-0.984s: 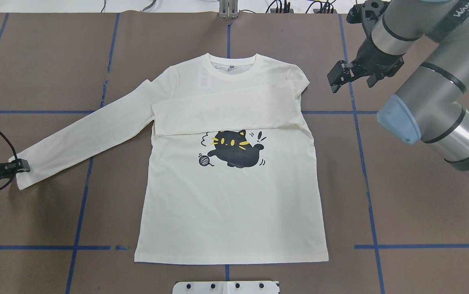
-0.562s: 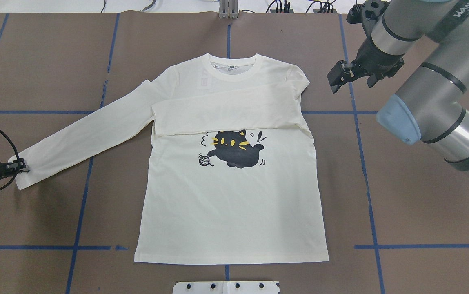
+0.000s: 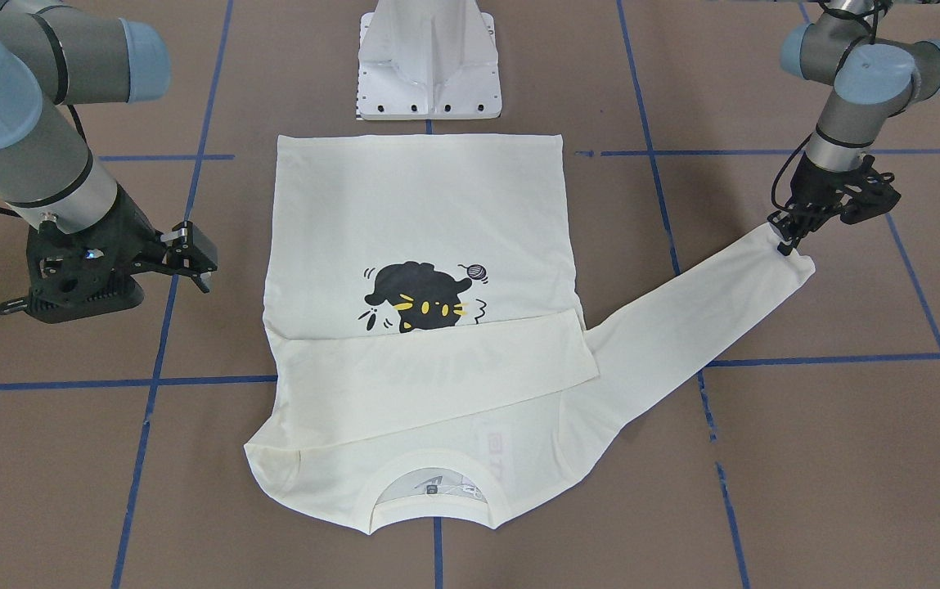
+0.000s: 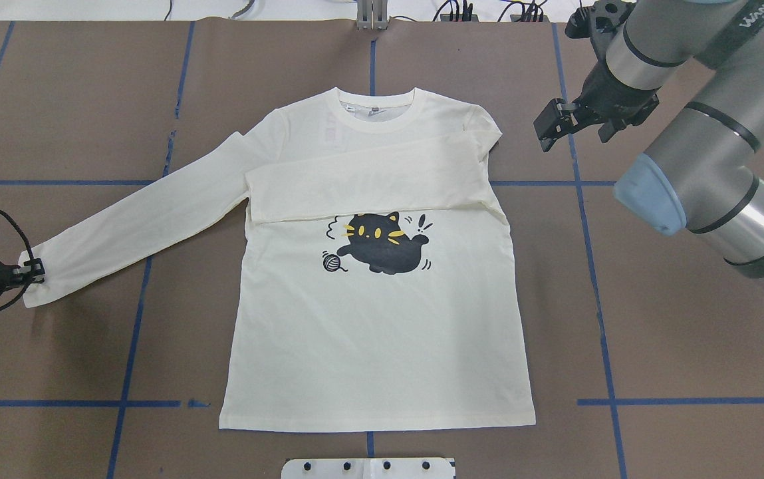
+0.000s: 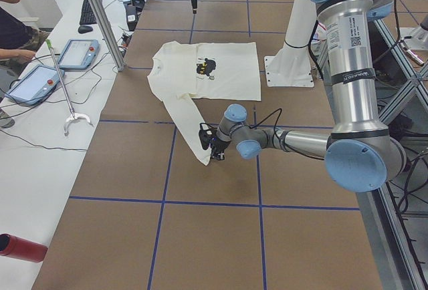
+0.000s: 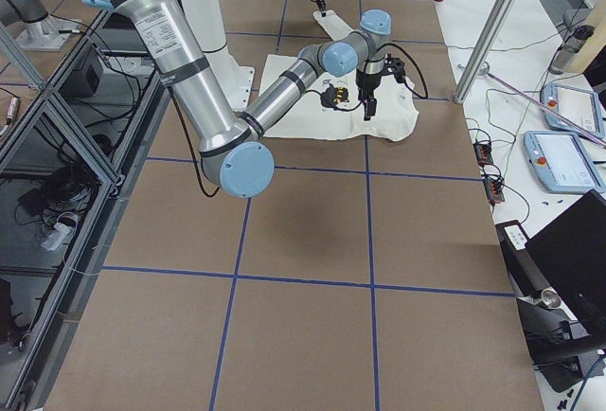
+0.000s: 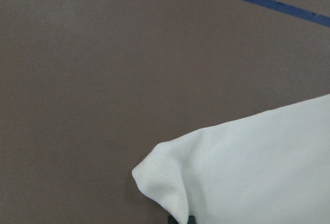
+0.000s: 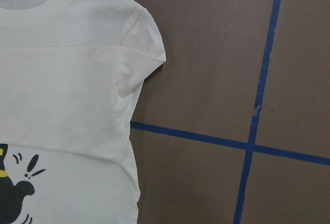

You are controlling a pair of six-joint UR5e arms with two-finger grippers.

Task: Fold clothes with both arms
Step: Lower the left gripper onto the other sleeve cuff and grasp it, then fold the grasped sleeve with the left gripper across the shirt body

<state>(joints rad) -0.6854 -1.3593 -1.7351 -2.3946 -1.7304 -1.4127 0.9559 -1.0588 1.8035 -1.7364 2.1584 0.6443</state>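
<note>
The cream long-sleeved T-shirt (image 4: pixel 382 332) lies flat with the black cat print up. One sleeve (image 4: pixel 368 179) is folded across the chest. The other sleeve (image 4: pixel 135 219) stretches out over the table. My left gripper (image 4: pixel 33 271) (image 3: pixel 783 242) sits low at that sleeve's cuff, shut on its edge. In the left wrist view the cuff (image 7: pixel 165 182) curls up a little. My right gripper (image 4: pixel 556 124) (image 3: pixel 190 258) hangs open above bare table beside the shirt's shoulder and holds nothing.
The white pedestal base (image 3: pixel 429 74) stands just past the shirt's hem. Blue tape lines (image 4: pixel 594 279) cross the brown table cover. Beyond the table's far edge, tablets (image 5: pixel 73 53), cables and a person's arm (image 5: pixel 13 53) show at a white bench.
The left gripper's fingers have drawn together on the cuff, and the cuff's end has bunched and shifted slightly. The right arm and the rest of the shirt have not moved.
</note>
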